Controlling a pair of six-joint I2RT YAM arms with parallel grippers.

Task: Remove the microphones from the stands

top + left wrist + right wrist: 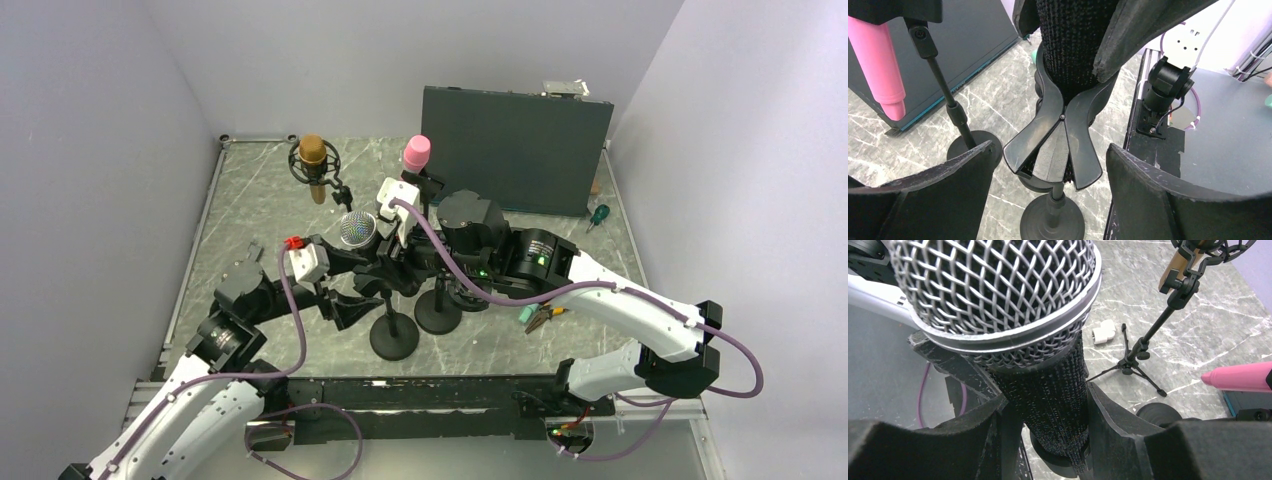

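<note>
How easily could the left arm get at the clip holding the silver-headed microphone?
Probably easily: the left gripper has its jaws open on either side of the clip, with nothing between. The right gripper grips the microphone higher up, clear of the clip's handles.

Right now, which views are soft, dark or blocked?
Top external: even light, sharp, microphone small in frame. Left wrist: clip sharp, left pincer's fingers near-black, no detail. Right wrist: mesh head fills the upper left of the frame, crisp; right pincer's fingers dark too.
</note>
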